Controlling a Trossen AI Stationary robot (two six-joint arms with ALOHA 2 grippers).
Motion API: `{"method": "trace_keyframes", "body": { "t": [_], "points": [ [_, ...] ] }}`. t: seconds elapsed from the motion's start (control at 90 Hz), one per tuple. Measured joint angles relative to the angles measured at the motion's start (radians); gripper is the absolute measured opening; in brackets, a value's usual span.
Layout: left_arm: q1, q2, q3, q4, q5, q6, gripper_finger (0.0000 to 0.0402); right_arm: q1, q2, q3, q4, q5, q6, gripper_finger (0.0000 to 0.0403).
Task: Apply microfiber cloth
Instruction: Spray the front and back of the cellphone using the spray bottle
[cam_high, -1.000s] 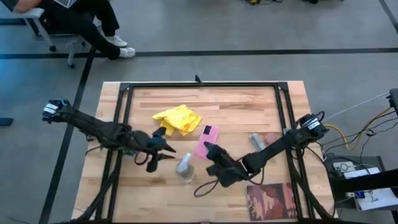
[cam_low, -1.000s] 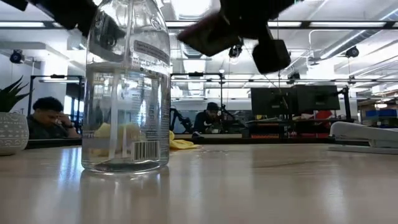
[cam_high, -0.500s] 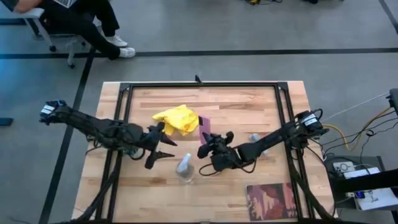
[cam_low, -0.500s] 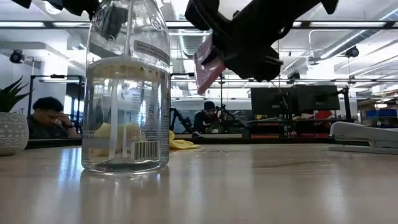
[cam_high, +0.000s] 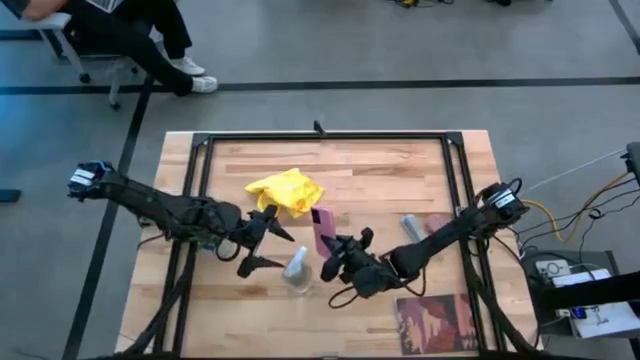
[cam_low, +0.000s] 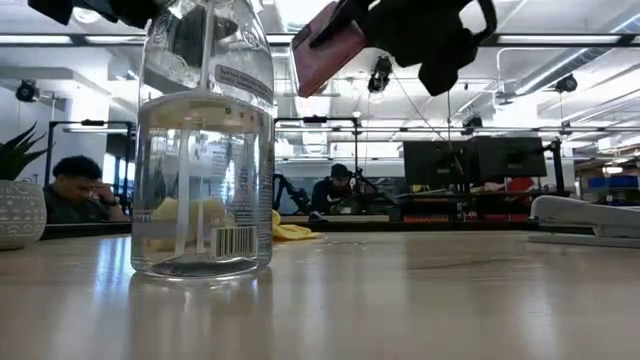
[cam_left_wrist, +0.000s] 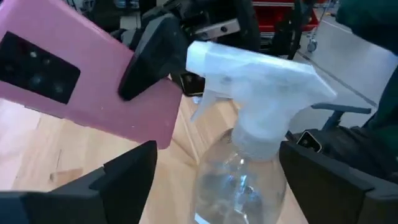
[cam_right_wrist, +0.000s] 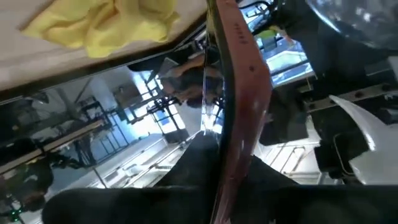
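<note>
- Microfiber cloth (cam_high: 286, 190): bright yellow soft fabric, seen crumpled on the far-middle part of the wooden slatted table (cam_high: 380, 165); it is touched by neither gripper. A strip of it is also seen low behind the bottle in the low view (cam_low: 292, 231), and its folds are seen past the phone in the right wrist view (cam_right_wrist: 106, 25).
- Right gripper (cam_high: 335, 258): raised above the table near its middle, closed on the pink-cased slab phone (cam_high: 322, 227). The phone is held on edge, tilted, clear of the wood; its dark camera block is seen in the left wrist view (cam_left_wrist: 81, 87).
- Left gripper (cam_high: 268, 248): held just beside the bottle on its left, fingers (cam_left_wrist: 127, 180) spread apart, nothing between them. The bottle is seen framed between the two fingers in the left wrist view.
- Clear plastic spray bottle with white trigger head (cam_high: 297, 269): stood upright on the table near its middle, between the two grippers, part-filled with clear liquid (cam_low: 203, 150).
- Cloth and phone: near each other, not touching as far as can be seen from above.
- Dark red printed card or booklet (cam_high: 436, 324): laid flat at the front right corner.
- Person (cam_low: 75, 190): seated in the room beyond the table.
</note>
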Motion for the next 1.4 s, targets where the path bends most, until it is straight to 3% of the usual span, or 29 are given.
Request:
{"method": "trace_keyframes", "body": {
  "t": [0.444, 0.944, 1.4],
  "points": [
    [0.000, 0.092, 0.000, 0.121, -0.001, 0.131, 0.0352, 0.010, 0.000, -0.005, -0.007, 0.000, 0.088, 0.0003],
    [-0.002, 0.107, 0.003, 0.158, 0.057, 0.060, 0.0355, 0.011, 0.000, -0.012, -0.008, 0.006, 0.137, 0.0003],
    [-0.006, 0.263, 0.122, 0.160, 0.052, 0.131, 0.0355, 0.010, 0.000, -0.013, -0.008, 0.004, 0.132, 0.0003]
  ]
}}
